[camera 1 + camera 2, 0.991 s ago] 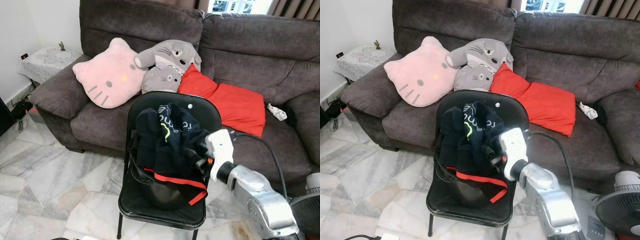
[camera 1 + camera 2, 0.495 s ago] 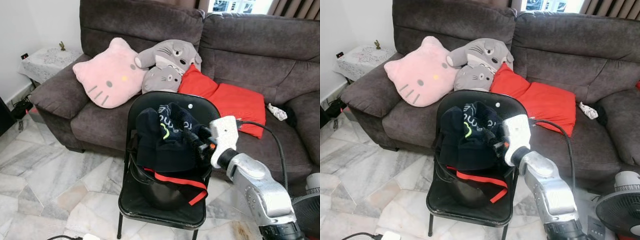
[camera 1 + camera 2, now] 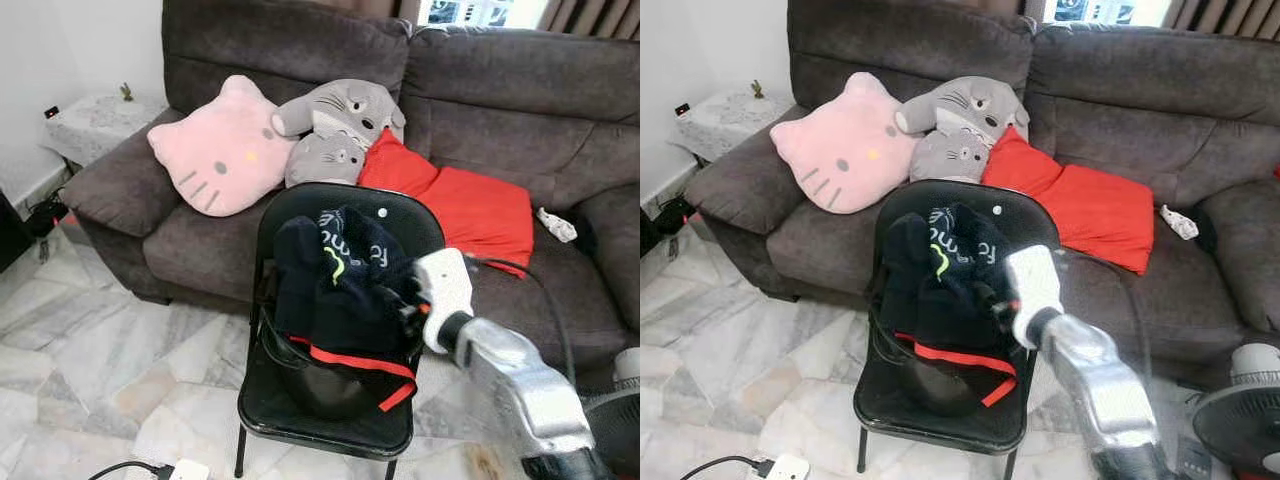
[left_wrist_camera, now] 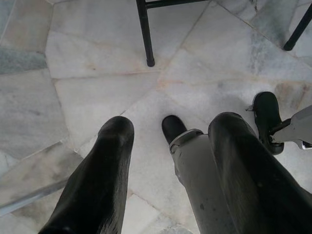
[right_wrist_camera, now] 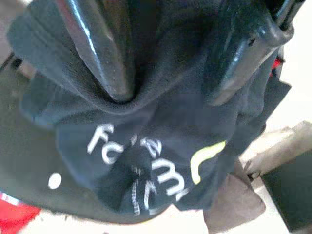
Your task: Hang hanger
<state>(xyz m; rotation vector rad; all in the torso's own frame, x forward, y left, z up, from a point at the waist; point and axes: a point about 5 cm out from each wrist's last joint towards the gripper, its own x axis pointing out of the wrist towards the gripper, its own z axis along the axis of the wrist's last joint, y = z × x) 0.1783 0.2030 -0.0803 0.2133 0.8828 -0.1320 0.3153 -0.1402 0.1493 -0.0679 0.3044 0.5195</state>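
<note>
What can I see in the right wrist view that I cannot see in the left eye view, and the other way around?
The right wrist view shows, close up, the two black fingers pressed into the fabric, with a fold bunched between them, and the white and yellow-green print in detail.

The left eye view shows the wider room: the grey sofa, the pink cat cushion, the grey plush toys, the red cushions, the marble floor and the silver right arm.

Both show the dark garment, the black chair that it lies on, and the right gripper at the garment.
</note>
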